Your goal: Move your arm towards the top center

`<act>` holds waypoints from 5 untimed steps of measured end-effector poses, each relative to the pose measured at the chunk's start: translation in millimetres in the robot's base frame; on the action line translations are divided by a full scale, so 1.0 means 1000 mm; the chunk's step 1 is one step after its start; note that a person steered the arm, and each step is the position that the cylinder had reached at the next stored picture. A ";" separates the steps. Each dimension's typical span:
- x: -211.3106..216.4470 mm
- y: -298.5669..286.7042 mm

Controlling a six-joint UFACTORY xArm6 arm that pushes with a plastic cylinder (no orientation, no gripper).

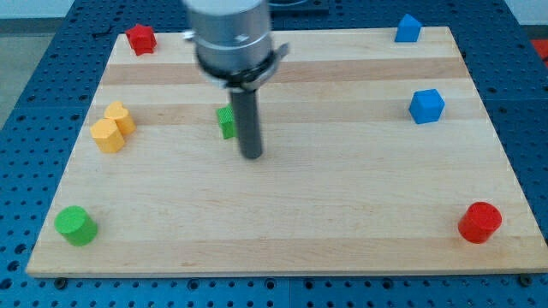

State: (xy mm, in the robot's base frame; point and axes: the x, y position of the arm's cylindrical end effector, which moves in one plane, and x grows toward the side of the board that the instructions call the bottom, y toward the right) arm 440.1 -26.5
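My dark rod hangs from the grey arm head at the view's top centre, and my tip [251, 156] rests on the wooden board [282, 222] a little left of its centre. A green block [226, 122] stands just left of the rod, partly hidden behind it, close to or touching it. Two yellow blocks [113, 128] sit together at the left edge.
A red block [140, 38] sits at the top left corner, a blue block [408, 28] at the top right, a blue cube [426, 106] at the right. A green cylinder [75, 226] is at the bottom left, a red cylinder [479, 222] at the bottom right.
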 end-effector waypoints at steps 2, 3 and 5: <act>-0.127 0.038; -0.174 0.003; -0.247 -0.082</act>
